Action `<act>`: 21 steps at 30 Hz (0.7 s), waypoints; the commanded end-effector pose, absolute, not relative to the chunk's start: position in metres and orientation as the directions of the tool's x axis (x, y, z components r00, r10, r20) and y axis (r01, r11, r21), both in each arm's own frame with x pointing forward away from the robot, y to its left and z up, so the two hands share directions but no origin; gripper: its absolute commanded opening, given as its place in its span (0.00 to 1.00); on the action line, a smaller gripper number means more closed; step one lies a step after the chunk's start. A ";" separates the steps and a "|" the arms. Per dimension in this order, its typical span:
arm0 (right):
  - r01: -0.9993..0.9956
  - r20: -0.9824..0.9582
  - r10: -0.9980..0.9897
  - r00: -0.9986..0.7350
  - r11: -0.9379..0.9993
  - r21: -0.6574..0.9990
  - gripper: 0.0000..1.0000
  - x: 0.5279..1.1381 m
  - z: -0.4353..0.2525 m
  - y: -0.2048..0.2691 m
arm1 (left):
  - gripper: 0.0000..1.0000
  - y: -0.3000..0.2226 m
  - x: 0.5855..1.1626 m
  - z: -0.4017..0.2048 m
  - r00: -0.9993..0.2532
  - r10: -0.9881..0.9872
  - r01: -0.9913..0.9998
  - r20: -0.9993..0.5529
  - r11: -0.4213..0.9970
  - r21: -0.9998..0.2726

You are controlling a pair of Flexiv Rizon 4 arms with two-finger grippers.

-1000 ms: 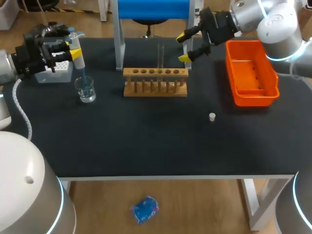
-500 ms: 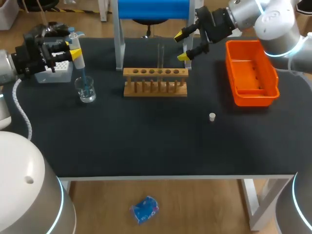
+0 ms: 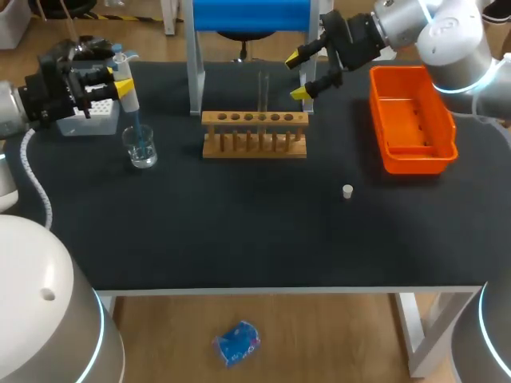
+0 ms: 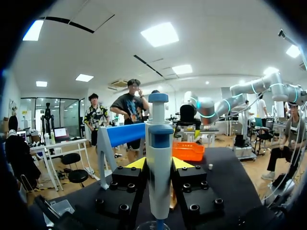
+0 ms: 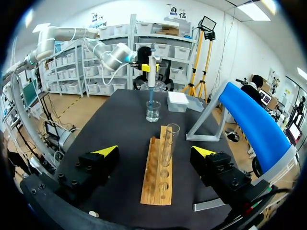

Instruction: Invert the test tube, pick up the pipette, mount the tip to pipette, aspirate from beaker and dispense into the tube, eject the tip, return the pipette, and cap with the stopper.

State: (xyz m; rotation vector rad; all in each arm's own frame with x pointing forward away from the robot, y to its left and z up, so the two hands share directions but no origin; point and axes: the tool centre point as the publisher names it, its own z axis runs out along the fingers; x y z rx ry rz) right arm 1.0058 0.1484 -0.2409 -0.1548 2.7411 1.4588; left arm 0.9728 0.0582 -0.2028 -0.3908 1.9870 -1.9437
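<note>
- black matte tabletop on white metal legs
- blue panel on a white metal frame, standing at the table's far edge
- pale wood-plank floor below the near edge
- bright rectangular ceiling light panels overhead

The table top is matt black, and the rack on it is pale wood with a dull, plain finish. The test tube standing in the rack and the beaker at the far left are clear and glassy. The bin at the right is smooth, slightly glossy orange plastic, and the pipette looks like smooth white and blue plastic.
</note>
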 end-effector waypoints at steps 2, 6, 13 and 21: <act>-0.103 -0.076 -0.072 -0.995 0.557 0.824 1.00 1.005 -0.240 0.148 | 0.00 0.061 0.973 -0.193 -0.909 -0.414 0.045 -0.056 0.037 -0.998; -0.103 -0.076 -0.072 -0.995 0.557 0.824 1.00 1.005 -0.240 0.148 | 0.00 0.061 0.972 -0.185 -0.911 -0.407 0.054 -0.072 0.055 -0.997; -0.103 -0.076 -0.072 -0.995 0.557 0.824 1.00 1.005 -0.240 0.148 | 0.00 0.062 0.972 -0.174 -0.908 -0.410 0.067 -0.087 0.063 -0.996; -0.103 -0.076 -0.072 -0.995 0.557 0.824 1.00 1.005 -0.240 0.148 | 0.00 0.062 0.972 -0.173 -0.908 -0.410 0.071 -0.092 0.065 -0.995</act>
